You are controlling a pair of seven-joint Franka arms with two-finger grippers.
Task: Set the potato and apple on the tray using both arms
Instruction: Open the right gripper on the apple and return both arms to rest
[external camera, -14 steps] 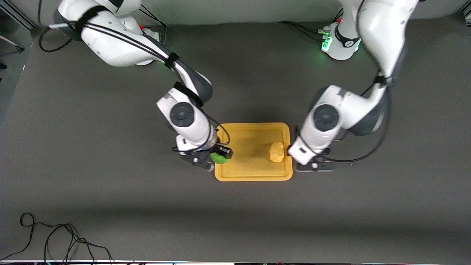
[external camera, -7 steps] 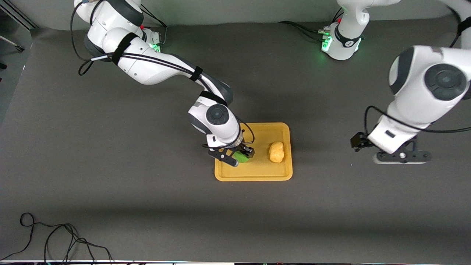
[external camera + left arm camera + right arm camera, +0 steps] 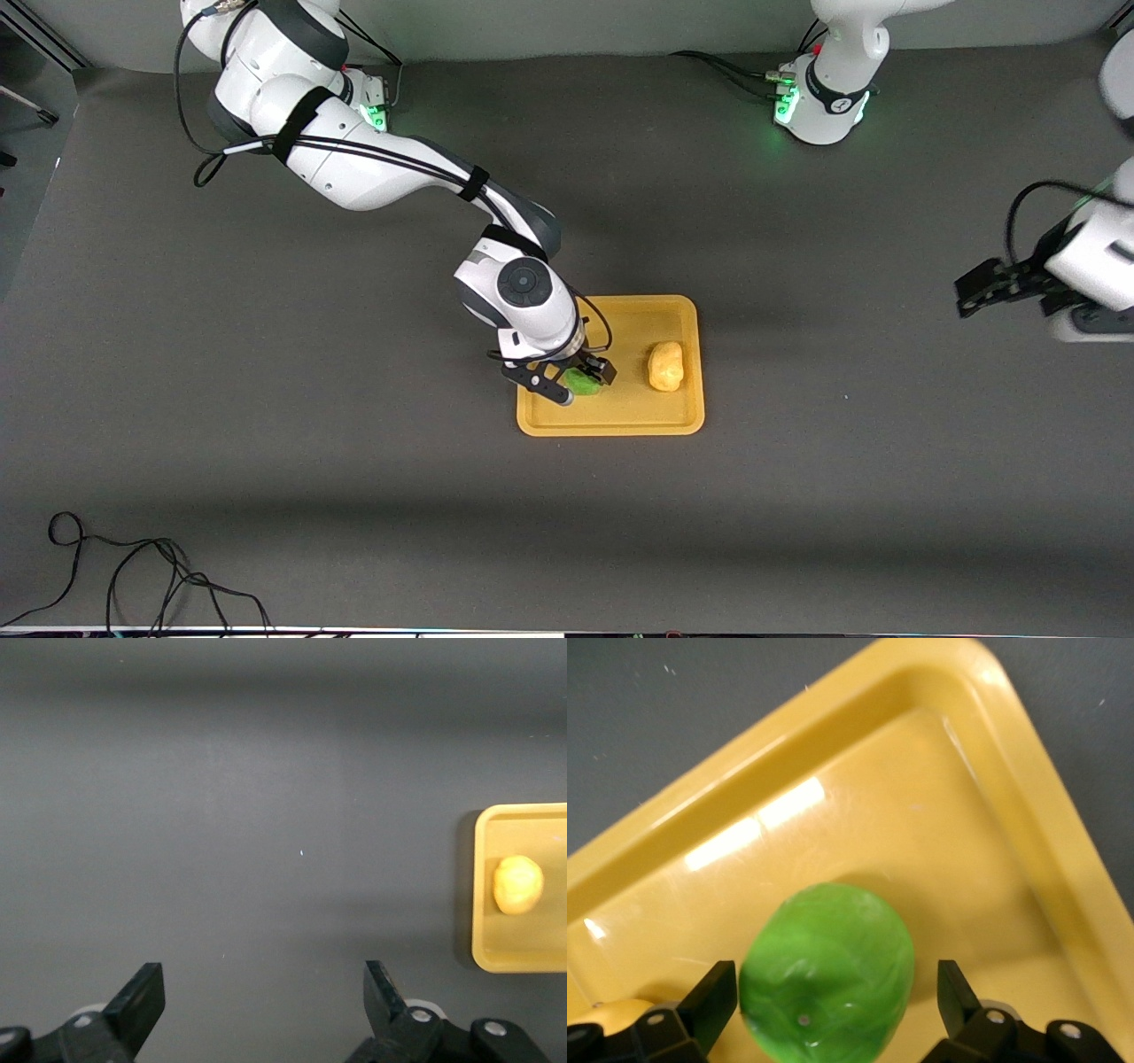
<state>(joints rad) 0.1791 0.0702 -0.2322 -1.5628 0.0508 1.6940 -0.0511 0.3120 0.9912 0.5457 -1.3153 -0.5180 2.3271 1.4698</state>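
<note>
Now, status vs. 1 s ago: my right gripper point(image 3: 578, 381) has carried the apple point(image 3: 582, 381) from the tray's edge at the right arm's end to well inside the tray point(image 3: 611, 424), and it is low over the tray floor. In the right wrist view the fingers point(image 3: 709, 1001) stand wide, w/ a visible gap each side of the apple point(image 3: 827, 974), so I read the fruit as released and resting on the tray floor point(image 3: 939, 815), directly betw. the fingers.

Potato point(image 3: 665, 366) lies on the tray too, beside the apple toward the left arm's end, apart from it; unmoved over the last second.

Left gripper point(image 3: 997, 285) has withdrawn from beside the tray to over bare mat at the left arm's end, jaws wide, nothing held; its wrist view shows the potato point(image 3: 517, 885) well off.

Judgement: both items placed. Remaining: lift right gripper straight up so the fingers clear the apple w/o nudging it.
</note>
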